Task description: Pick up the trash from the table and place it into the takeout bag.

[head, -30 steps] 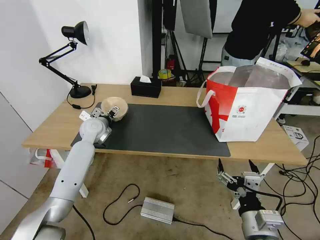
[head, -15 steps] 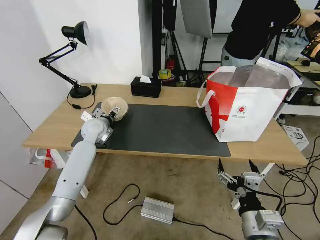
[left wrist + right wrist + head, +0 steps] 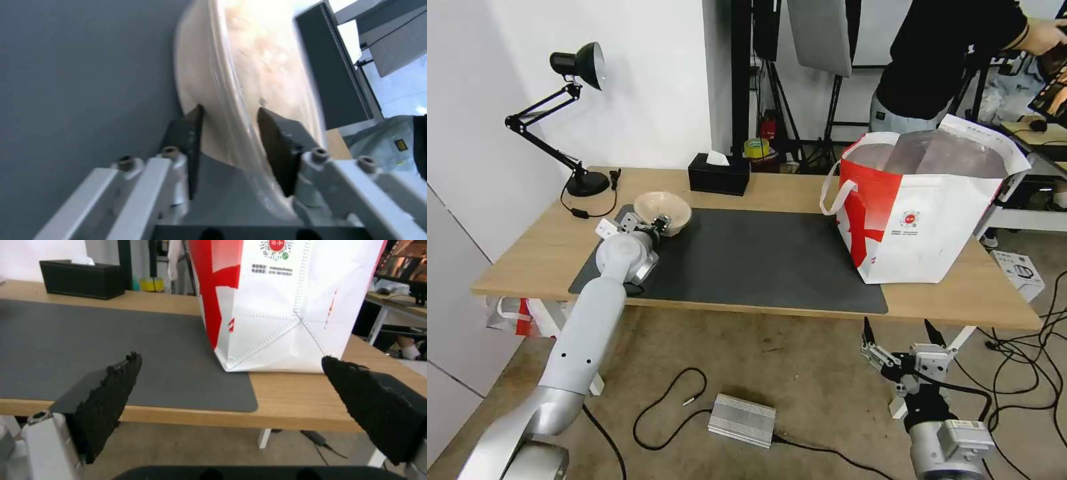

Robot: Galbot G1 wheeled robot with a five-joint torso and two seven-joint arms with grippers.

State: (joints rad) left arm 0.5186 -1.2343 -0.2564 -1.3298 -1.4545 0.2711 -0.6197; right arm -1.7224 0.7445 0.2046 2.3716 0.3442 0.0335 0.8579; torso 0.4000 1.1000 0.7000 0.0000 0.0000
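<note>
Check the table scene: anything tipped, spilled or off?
Nothing spilled. The left tool is closing on the beige pulp bowl by its rim, tilted, over the mat's corner. The takeout bag stands upright.

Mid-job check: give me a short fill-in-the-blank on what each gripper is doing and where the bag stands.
1. The left gripper is closing on the rim of the beige pulp ____.
2. The right gripper hangs below the light-wood table edge with its fingers ____.
3. The big white-and-red insulated takeout bag stands at the ____ end of the dark grey rectangular mat.

Missing words: bowl; open; right
</note>
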